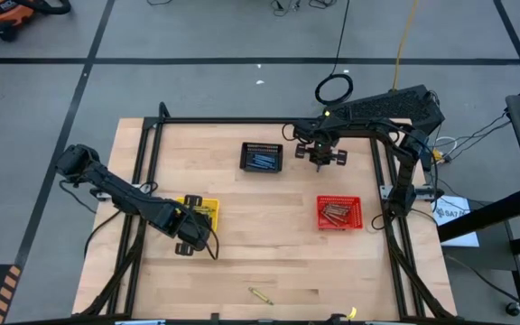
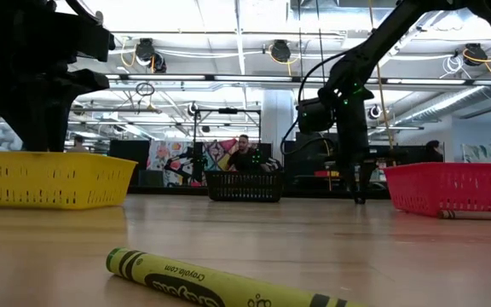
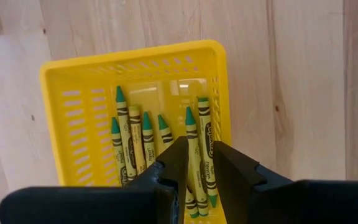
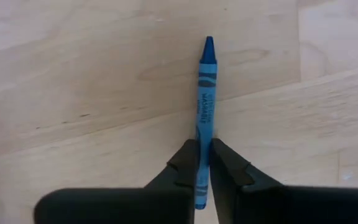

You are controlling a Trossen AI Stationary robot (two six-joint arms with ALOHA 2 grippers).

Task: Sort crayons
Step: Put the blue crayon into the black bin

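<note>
On the wooden tabletop (image 1: 269,253) stand three mesh baskets: a black basket (image 1: 262,157) toward 12 o'clock, a red basket (image 1: 339,213) toward 3 o'clock, a yellow basket (image 1: 202,209) toward 9 o'clock. Beyond the tabletop, a person (image 2: 244,153) sits behind the black basket, in the low view.

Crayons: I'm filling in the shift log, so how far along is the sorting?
Mostly done: yellow-green crayons lie in the yellow basket, blue ones in the black basket, reddish ones in the red basket. In hand: the right hand is shut on a blue crayon beside the black basket. Left: one yellow-green crayon toward the table's near edge, and a brown one on the table against the near side of the red basket. The left hand hangs open over the yellow basket.
</note>
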